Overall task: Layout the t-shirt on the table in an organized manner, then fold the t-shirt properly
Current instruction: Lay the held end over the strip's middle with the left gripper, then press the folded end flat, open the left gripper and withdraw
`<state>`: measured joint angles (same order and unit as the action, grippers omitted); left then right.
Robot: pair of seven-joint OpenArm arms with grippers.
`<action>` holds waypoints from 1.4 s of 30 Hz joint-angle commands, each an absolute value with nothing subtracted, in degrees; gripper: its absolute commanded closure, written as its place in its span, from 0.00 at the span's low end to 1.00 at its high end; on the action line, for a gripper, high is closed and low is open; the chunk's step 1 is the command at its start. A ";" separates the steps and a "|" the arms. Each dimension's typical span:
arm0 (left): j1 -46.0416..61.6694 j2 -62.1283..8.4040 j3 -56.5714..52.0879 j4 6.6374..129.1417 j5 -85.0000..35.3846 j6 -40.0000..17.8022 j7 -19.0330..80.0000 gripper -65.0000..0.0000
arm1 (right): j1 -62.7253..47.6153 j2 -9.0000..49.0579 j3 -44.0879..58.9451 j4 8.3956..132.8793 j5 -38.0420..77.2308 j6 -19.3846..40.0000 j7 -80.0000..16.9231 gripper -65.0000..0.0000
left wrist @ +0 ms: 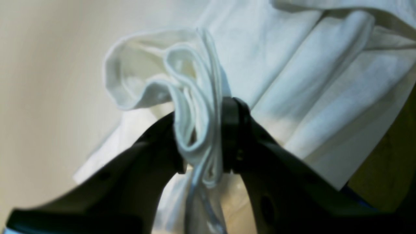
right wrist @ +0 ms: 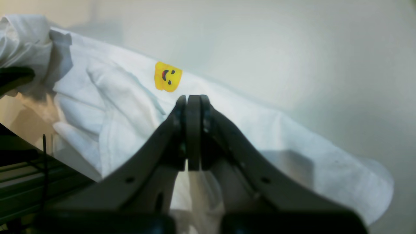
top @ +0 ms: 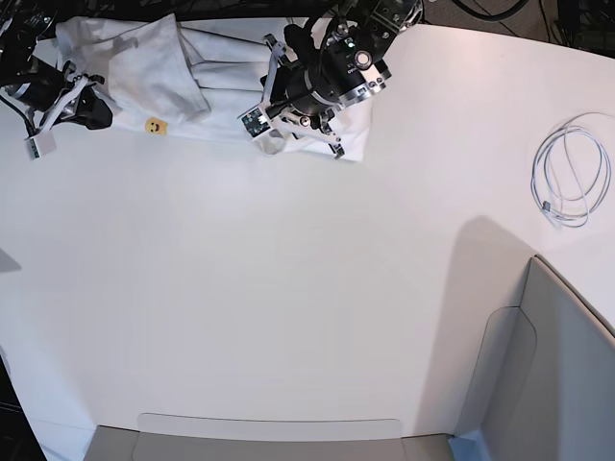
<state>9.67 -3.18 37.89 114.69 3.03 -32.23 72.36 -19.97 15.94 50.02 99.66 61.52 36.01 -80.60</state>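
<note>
The white t-shirt (top: 211,77) lies bunched along the far edge of the table (top: 288,288), with a small yellow smiley print (top: 154,125) facing up. In the left wrist view my left gripper (left wrist: 200,143) is shut on a thick bunch of folded shirt fabric (left wrist: 195,97), and the rest of the shirt (left wrist: 308,81) hangs in pleats behind. That arm (top: 322,77) sits over the shirt's right end. My right gripper (right wrist: 194,100) is shut with nothing seen between its pads. It hovers over the shirt (right wrist: 292,146), near the smiley print (right wrist: 167,76), at the shirt's left end (top: 88,110).
A coiled white cable (top: 569,178) lies at the right side of the table. A grey angular bin (top: 567,365) stands at the near right corner. A grey strip (top: 269,437) runs along the near edge. Dark framing (right wrist: 19,182) lies behind the table.
</note>
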 commanded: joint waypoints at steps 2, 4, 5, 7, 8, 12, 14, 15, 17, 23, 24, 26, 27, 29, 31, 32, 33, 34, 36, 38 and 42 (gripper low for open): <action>9.54 -2.68 38.20 116.09 2.77 -32.13 71.78 0.76 | -19.74 16.92 50.33 100.26 62.73 36.09 -80.00 1.00; 10.07 -2.68 38.20 116.09 2.59 -32.13 71.78 0.76 | -19.74 16.92 50.33 100.26 62.73 36.09 -80.00 1.00; 10.51 -2.68 38.20 116.18 2.59 -32.22 71.78 0.76 | -19.74 16.92 50.33 100.26 62.73 36.09 -80.00 1.00; 10.86 -2.68 38.20 116.18 2.59 -32.22 71.78 0.75 | -19.74 16.92 50.33 100.26 62.64 36.09 -80.00 1.00; 10.86 -2.68 38.29 116.18 2.59 -32.22 71.78 0.74 | -19.74 16.92 50.33 100.26 62.64 36.09 -80.00 1.00; 11.56 -2.77 38.29 116.18 2.86 -32.22 71.87 0.64 | -19.74 16.92 50.33 100.26 62.64 36.09 -80.00 1.00; 11.56 -3.03 38.29 116.18 2.86 -32.22 71.87 0.60 | -19.74 16.92 50.33 100.26 62.64 36.09 -80.00 1.00; 11.56 -3.03 38.29 116.18 2.86 -32.22 71.87 0.58 | -19.74 17.01 50.33 100.26 62.64 36.09 -80.00 1.00; 11.47 -2.95 38.29 116.18 2.95 -32.22 71.87 0.58 | -19.74 17.10 50.33 100.26 62.64 36.09 -80.00 1.00; 11.12 -2.95 37.93 116.26 2.95 -32.22 71.87 0.58 | -19.74 17.19 50.33 100.26 62.64 36.09 -80.00 1.00; 11.30 -2.95 37.93 116.53 2.95 -32.22 71.87 0.58 | -19.74 17.27 50.33 100.26 62.64 36.09 -80.00 1.00; 11.56 -3.03 37.93 116.79 2.95 -32.22 71.87 0.58 | -19.74 17.27 50.33 100.26 62.64 36.09 -80.00 1.00; 11.56 -3.03 37.93 116.88 2.95 -32.22 71.87 0.58 | -19.74 17.27 50.33 100.26 62.64 36.09 -80.00 1.00; 11.65 -3.03 37.93 116.97 2.95 -32.22 71.96 0.58 | -19.74 17.27 50.33 100.18 62.64 36.09 -80.00 1.00; 11.65 -2.86 37.93 117.23 2.95 -32.22 71.96 0.58 | -19.74 17.27 50.33 100.18 62.64 36.09 -80.00 1.00; 11.65 -2.77 37.93 117.23 2.77 -32.22 71.96 0.58 | -19.65 17.27 50.33 100.18 62.64 36.09 -80.00 1.00; 11.65 -2.68 38.02 117.23 2.68 -32.22 71.87 0.58 | -19.65 17.27 50.33 100.18 62.64 36.09 -80.00 1.00; 11.65 -2.68 38.02 117.32 2.59 -32.22 71.43 0.58 | -19.65 17.27 50.33 100.18 62.64 36.09 -80.00 1.00; 11.30 -1.89 38.02 117.32 2.59 -32.22 71.16 0.58 | -19.65 17.19 50.33 100.18 62.64 36.09 -80.00 1.00; 10.95 -0.75 38.02 117.32 2.59 -32.22 71.08 0.58 | -19.65 17.19 50.33 99.12 62.64 36.09 -80.00 1.00; 8.57 2.15 38.11 117.32 2.51 -32.22 71.08 0.58 | -18.68 17.45 50.33 94.73 62.64 36.09 -80.00 1.00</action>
